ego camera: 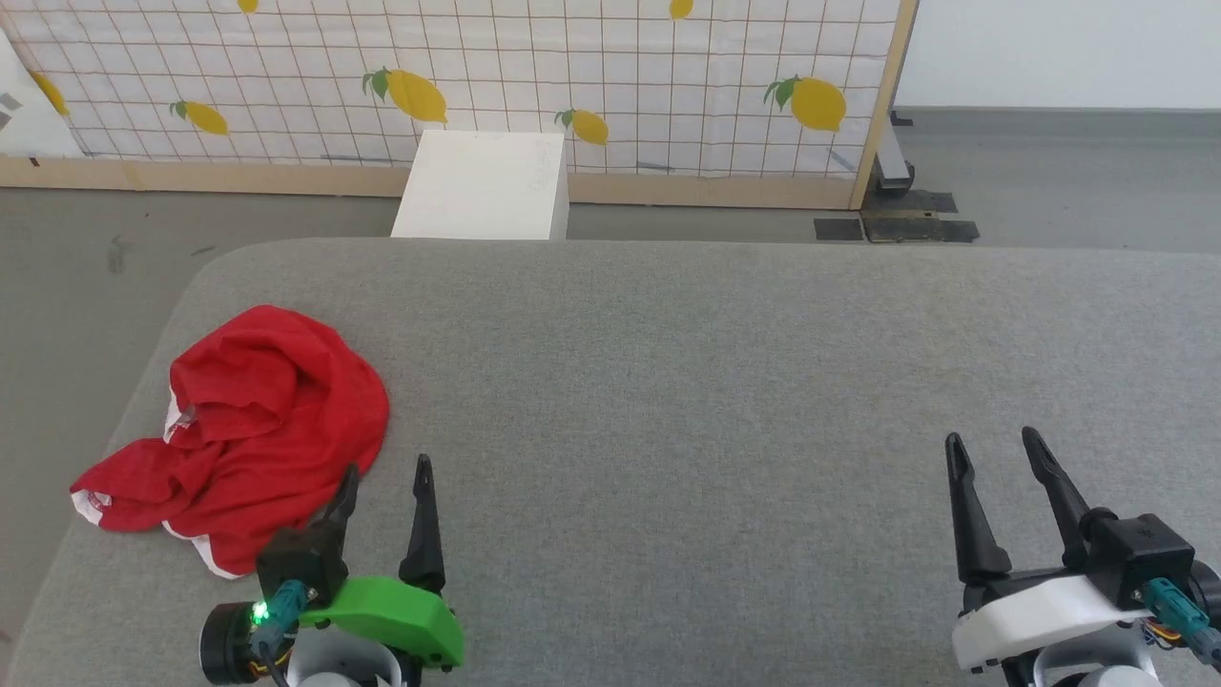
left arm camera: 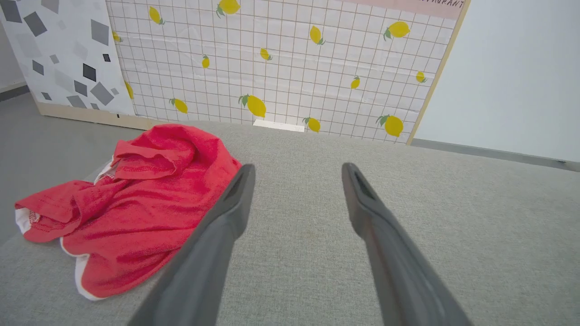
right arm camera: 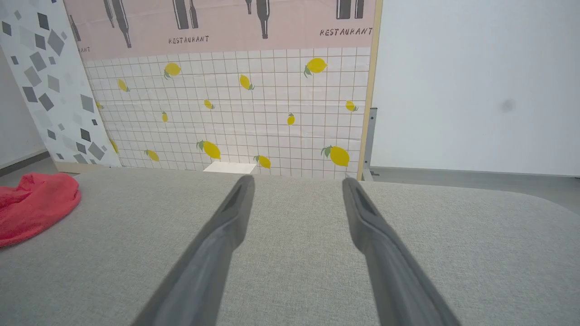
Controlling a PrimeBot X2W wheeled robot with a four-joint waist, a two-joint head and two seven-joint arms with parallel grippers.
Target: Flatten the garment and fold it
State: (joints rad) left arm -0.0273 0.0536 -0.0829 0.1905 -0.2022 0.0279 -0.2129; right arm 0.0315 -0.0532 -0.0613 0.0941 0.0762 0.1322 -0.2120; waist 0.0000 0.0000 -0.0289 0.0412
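— Where are the red shorts (ego camera: pixel 258 420)?
— Crumpled in a heap near the back left corner of the grey table (ego camera: pixel 687 382), with white trim showing along the lower edges.
— And the left tool (ego camera: pixel 386 466)?
— It is spread wide and holds nothing. It sits just right of the heap. In the head view its left finger overlaps the cloth's edge, but it is unclear whether they touch.
— The right tool (ego camera: pixel 991 438)?
— It is also wide apart and empty, over bare table at the near right, well away from the shorts.
— Behind the table?
— A white box (ego camera: pixel 482 186) stands on the floor before a lemon-print screen (ego camera: pixel 572 86).
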